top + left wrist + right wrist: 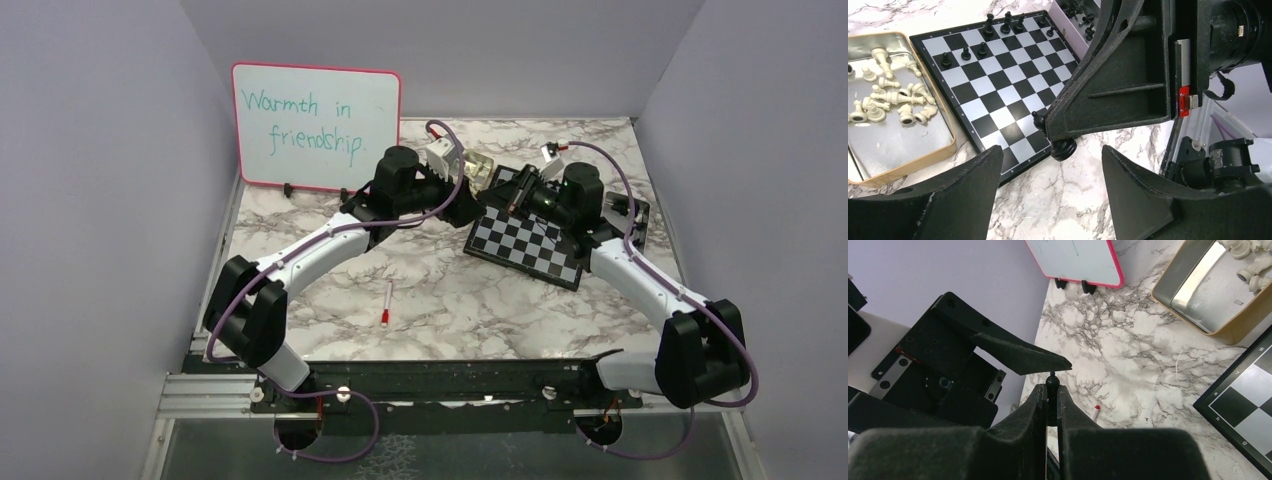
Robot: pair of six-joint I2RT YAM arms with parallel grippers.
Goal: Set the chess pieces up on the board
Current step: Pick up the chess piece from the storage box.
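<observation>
The board (998, 85) lies right of the table's middle (520, 245). Several black chess pieces (1005, 22) stand on its two far rows. Cream pieces (888, 95) lie loose in a gold-rimmed tin (943, 150) beside the board's left edge. My right gripper (1049, 390) is shut on a black piece (1051, 379), whose round head sticks out past the fingertips. It hangs over the board's near corner, the piece's base (1063, 148) showing below the fingers. My left gripper (1050, 190) is open over bare marble just off that corner, with nothing between its fingers.
A pale box with more black pieces (1073, 15) sits beside the board's right edge. A pink-framed whiteboard (315, 125) stands at the back left. A red-capped marker (387, 302) lies on the marble in front of the arms. Grey walls close in both sides.
</observation>
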